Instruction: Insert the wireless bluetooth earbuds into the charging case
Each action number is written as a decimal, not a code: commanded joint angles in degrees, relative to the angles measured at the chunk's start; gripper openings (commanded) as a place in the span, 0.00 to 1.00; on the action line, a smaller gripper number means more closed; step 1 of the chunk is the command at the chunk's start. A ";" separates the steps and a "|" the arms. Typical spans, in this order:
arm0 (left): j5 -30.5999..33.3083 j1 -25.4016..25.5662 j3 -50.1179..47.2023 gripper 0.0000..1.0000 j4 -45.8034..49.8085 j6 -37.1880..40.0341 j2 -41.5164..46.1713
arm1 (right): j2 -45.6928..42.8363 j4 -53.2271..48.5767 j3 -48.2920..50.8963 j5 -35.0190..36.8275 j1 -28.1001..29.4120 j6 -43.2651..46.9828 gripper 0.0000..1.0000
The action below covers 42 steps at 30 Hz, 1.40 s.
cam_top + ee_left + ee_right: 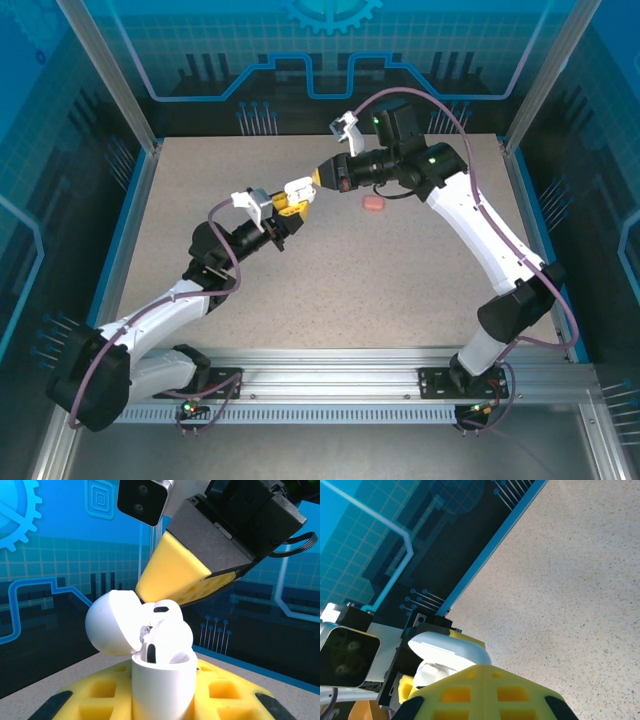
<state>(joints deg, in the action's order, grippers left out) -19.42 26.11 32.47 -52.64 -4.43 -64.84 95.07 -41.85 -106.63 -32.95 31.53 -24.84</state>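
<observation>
My left gripper (286, 206) is shut on the body of a white charging case (162, 690), held upright above the table with its lid (112, 622) swung open to the left. One white earbud (175, 636) sits in the case's mouth, and a second white earbud (162, 611) lies on top of it, partly out. My right gripper (484, 671) is shut, its yellow fingertips (172, 575) pressed together with nothing between them. They are beside the open lid. From the right wrist, the case lid (451, 650) shows just beyond my tips.
A salmon-pink pebble-shaped case (373, 203) lies on the speckled table (400, 270) to the right of both grippers. Blue walls and aluminium posts ring the table. The left wrist camera (345, 655) sits close beside the case.
</observation>
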 commanded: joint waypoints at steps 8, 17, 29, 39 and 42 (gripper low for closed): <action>-0.87 0.21 1.01 0.00 -1.67 0.47 -0.29 | 2.22 -5.89 -4.13 -5.41 1.76 4.81 0.04; -0.95 0.23 1.02 0.00 -1.62 0.12 -0.27 | -0.70 -0.47 -0.21 0.69 -2.37 0.31 0.16; -0.81 0.35 1.28 0.00 -1.68 0.35 -0.52 | -4.28 -1.49 0.03 -1.57 -0.34 2.08 0.13; -0.97 0.31 1.45 0.00 -1.56 0.75 -0.36 | -8.67 -0.36 6.65 -1.81 4.02 1.55 0.11; -1.06 0.32 1.63 0.00 -1.24 0.76 -0.38 | -7.94 0.32 6.95 -2.06 4.33 1.39 0.11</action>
<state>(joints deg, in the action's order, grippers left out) -19.40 26.15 32.47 -52.60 -4.40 -65.21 87.02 -42.33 -100.47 -33.65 35.00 -23.14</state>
